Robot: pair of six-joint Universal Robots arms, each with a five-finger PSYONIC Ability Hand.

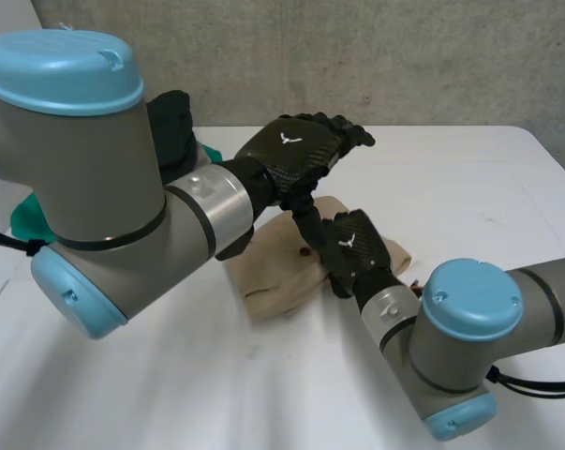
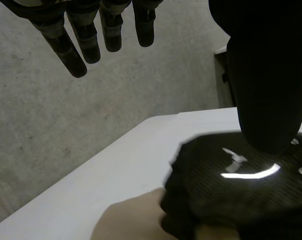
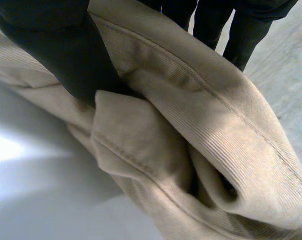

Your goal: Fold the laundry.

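Note:
A beige corduroy garment (image 1: 280, 277) lies bunched in the middle of the white table (image 1: 469, 187). My right hand (image 1: 353, 247) rests on its right part. In the right wrist view the thumb (image 3: 55, 50) and fingers (image 3: 216, 20) pinch a thick fold of the garment (image 3: 201, 125) between them. My left hand (image 1: 293, 150) hovers above the cloth, just beyond the right hand. Its fingers (image 2: 90, 40) are straight and spread and hold nothing. Beneath it are the right hand (image 2: 231, 190) and a bit of the beige cloth (image 2: 130, 220).
A dark garment (image 1: 174, 122) is piled at the table's back left, behind my left arm, with something teal (image 1: 24, 220) beside it. A concrete wall (image 1: 404, 56) stands beyond the table's far edge. Bare table surface lies to the right and in front.

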